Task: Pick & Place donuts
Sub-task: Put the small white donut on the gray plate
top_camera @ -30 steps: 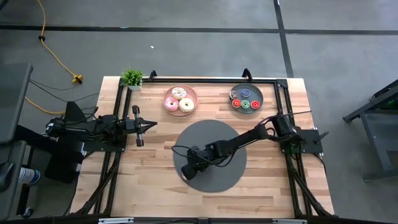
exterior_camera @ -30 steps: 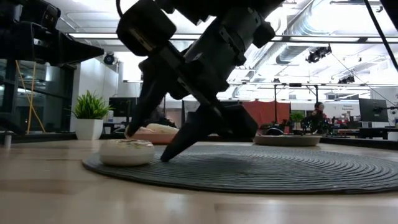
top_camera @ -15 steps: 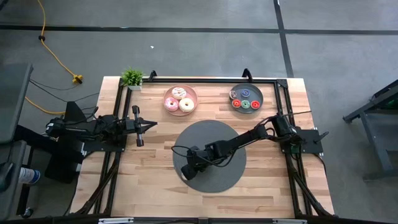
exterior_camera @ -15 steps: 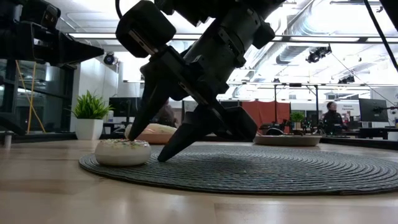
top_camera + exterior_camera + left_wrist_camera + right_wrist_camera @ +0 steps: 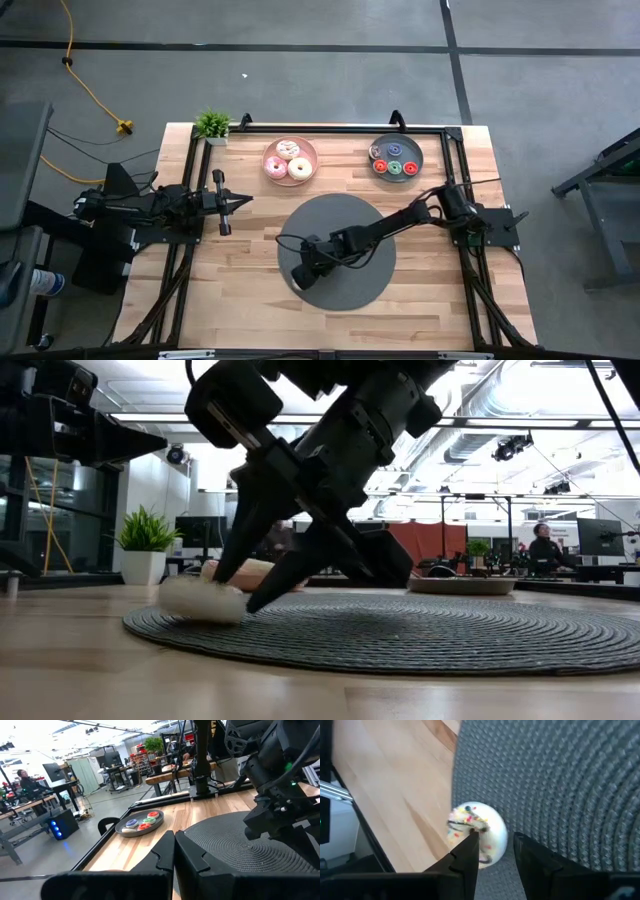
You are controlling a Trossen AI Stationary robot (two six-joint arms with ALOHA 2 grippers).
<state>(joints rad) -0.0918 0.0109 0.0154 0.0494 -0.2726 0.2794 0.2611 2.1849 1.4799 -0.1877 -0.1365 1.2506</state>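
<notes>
A white-frosted donut with sprinkles [image 5: 485,832] sits at the left near rim of the big dark grey disc [image 5: 345,235], blurred and tipped in the low view [image 5: 203,601]. My right gripper [image 5: 495,842] reaches down onto it and is shut on it; in the high view the gripper [image 5: 300,272] hides it. Three larger donuts lie on the pink plate [image 5: 290,160], and small red, green and blue ones lie on the grey plate [image 5: 396,158]. My left gripper [image 5: 245,200] waits shut above the table's left half. My right gripper holds the white donut by its ring wall [image 5: 495,837]. One finger [image 5: 470,845] stands in or at the hole and the other [image 5: 525,850] is outside the rim. The fingers slant down from the table's right. The donut is tipped, its lower edge [image 5: 195,615] on the disc.
A small potted plant [image 5: 212,125] stands at the far left corner. A black rail frame [image 5: 330,128] runs along the table's far edge and sides. Bare wood [image 5: 240,280] lies left of and nearer than the disc. People show in the room behind.
My right gripper's fingers have drawn closer together around the white donut. The donut lay flat on the disc's rim a second ago and now stands tipped and blurred between the fingers.
</notes>
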